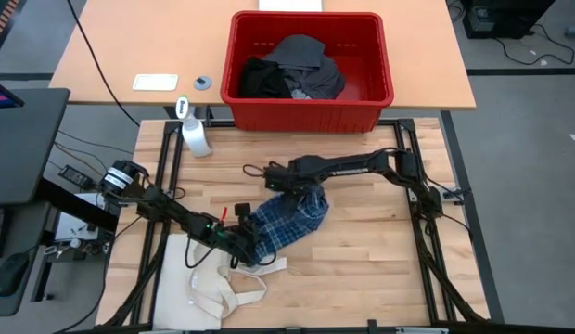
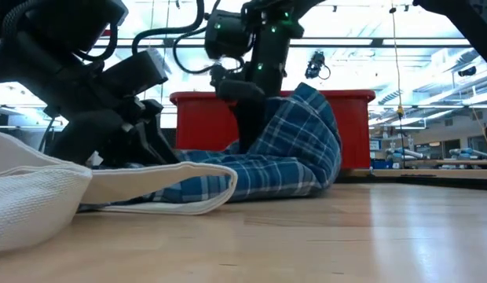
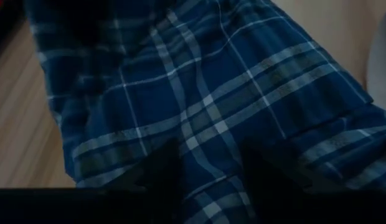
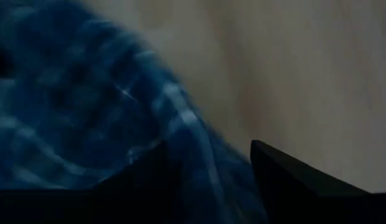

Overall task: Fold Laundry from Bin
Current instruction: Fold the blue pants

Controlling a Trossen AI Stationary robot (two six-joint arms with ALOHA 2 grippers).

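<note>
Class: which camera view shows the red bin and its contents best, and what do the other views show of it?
The high view: it looks straight down into the bin, showing its whole rim and the dark laundry inside. The low view shows only a strip of the bin's wall behind the plaid shirt. The left wrist view shows only a bit of the bin in its top left corner; the right wrist view does not show the bin.

One blue plaid shirt [image 1: 286, 225] lies on the wooden table [image 1: 362, 269]. One red bin [image 1: 311, 109] stands behind it, holding a heap of dark garments [image 1: 292, 70]; at least two pieces show there, one black and one dark grey, though the exact number cannot be told. One cream tote bag [image 1: 199, 283], one white spray bottle [image 1: 196, 134] and two robot arms complete the count, with one flat white card [image 1: 155, 82] and one small round disc [image 1: 204, 82] on the far table.
</note>
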